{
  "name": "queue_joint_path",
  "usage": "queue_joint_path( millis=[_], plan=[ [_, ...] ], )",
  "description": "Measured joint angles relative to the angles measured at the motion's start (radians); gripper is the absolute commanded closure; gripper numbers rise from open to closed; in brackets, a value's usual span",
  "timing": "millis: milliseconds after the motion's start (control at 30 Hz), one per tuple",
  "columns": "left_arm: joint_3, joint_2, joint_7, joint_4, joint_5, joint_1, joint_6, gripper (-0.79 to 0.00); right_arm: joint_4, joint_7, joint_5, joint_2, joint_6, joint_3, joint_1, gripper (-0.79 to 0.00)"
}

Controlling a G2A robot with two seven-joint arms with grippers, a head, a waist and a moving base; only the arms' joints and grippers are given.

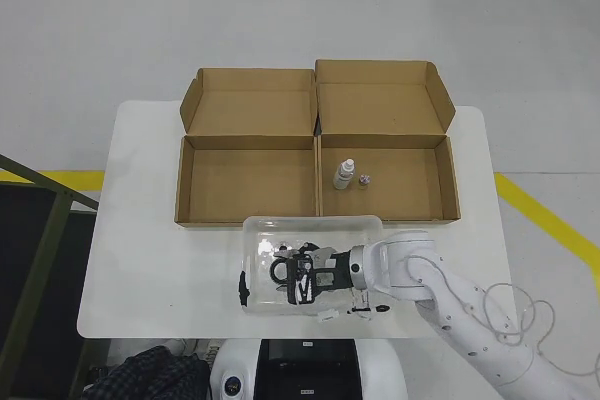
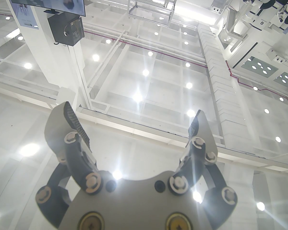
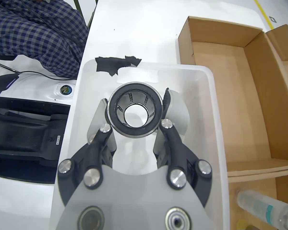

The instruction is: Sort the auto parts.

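While my right gripper (image 3: 135, 104) is clamped across the outer wall of the metal bearing sleeve (image 3: 144, 99), holding it well above the white bin's floor with its bore facing my wrist camera, the job as I judge it is to get it out cleanly and into a box. The sleeve is round and smooth, so I expect it could roll or slide between my pads. I would hold the squeeze square across its widest part, rise straight up until it clears the bin wall, and only then swing across. The right cardboard box (image 1: 410, 185) already holds a bottle (image 1: 344, 174) and a small part (image 1: 365, 179) just beside it. The left cardboard box (image 1: 245, 185) looks the likelier home for this piece, though I cannot be sure. I should lower it close to the floor before letting go. My left gripper (image 2: 133, 108) points up at the ceiling, jaws spread wide and holding nothing. As for writing, the sleeve shows none; the bottle's label and a small sticker (image 3: 57, 140) on the dark unit beside the table are too small to make out. Torn black tape (image 3: 117, 64) sits on the bin's rim.
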Motion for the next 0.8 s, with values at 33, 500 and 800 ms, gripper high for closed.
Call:
queue_joint_path(
  millis=[33, 500, 800],
  plan=[
    [0.000, 0.000, 0.000, 0.000, 0.000, 0.000, 0.000, -0.785, -0.011, -0.001, 0.007, 0.002, -0.002, 0.011, -0.003, 0.000],
    [0.000, 0.000, 0.000, 0.000, 0.000, 0.000, 0.000, -0.785, -0.111, -0.008, 0.124, 0.032, 0.007, 0.196, 0.006, 0.000],
    [0.000, 0.000, 0.000, 0.000, 0.000, 0.000, 0.000, -0.785, -0.126, -0.039, 0.202, 0.049, 0.020, 0.320, -0.002, 0.000]
  ],
)
